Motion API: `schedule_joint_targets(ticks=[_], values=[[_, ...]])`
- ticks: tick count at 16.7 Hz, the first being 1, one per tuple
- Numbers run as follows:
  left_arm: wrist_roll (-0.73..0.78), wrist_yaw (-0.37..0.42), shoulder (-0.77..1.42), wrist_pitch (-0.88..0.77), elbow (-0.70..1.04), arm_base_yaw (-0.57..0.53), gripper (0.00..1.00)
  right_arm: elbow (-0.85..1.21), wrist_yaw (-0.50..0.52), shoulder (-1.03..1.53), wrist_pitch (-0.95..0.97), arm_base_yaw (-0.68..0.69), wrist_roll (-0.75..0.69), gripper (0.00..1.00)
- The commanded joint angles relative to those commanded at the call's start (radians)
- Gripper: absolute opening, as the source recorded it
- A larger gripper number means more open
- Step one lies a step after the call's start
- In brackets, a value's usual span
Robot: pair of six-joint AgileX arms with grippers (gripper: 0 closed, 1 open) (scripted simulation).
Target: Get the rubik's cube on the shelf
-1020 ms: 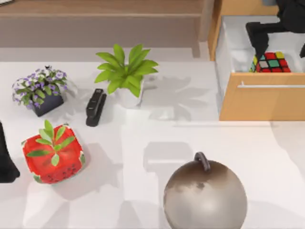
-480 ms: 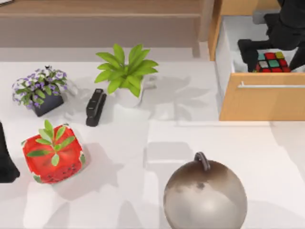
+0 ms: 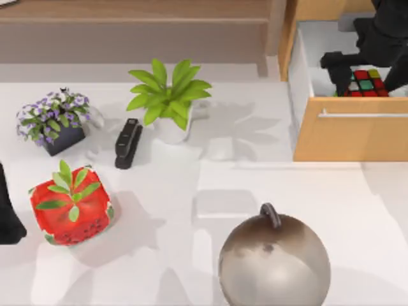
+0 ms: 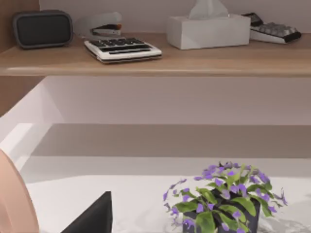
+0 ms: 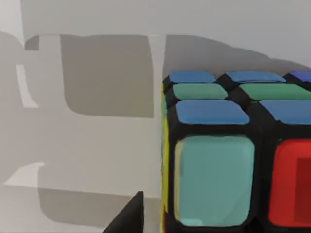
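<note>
Inside the open drawer [image 3: 347,137], the right hand [image 3: 363,75] is at the rubik's cube [image 3: 366,83], fingers not yet clamping it for lifting toward the shelf [image 3: 134,9].

So our rubik's cube [image 3: 365,83] is sitting flat inside the open drawer at the table's right side, red and green stickers facing up, teal and blue ones on its sides up close [image 5: 228,160]. Our shelf [image 3: 137,9], a long light-brown board, runs along the back left.
</note>
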Motion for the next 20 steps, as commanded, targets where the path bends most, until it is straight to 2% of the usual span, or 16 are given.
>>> schedule_joint_targets(ticks=[8,20], values=[[0.0,0.0,0.0,0.0,0.0,0.0,1.0,0.0,0.0,0.0,0.0,0.0,0.0,0.02],[0.0,0.0,0.0,0.0,0.0,0.0,1.0,-0.003,0.018,-0.016,-0.022,0.009,0.014,0.0]])
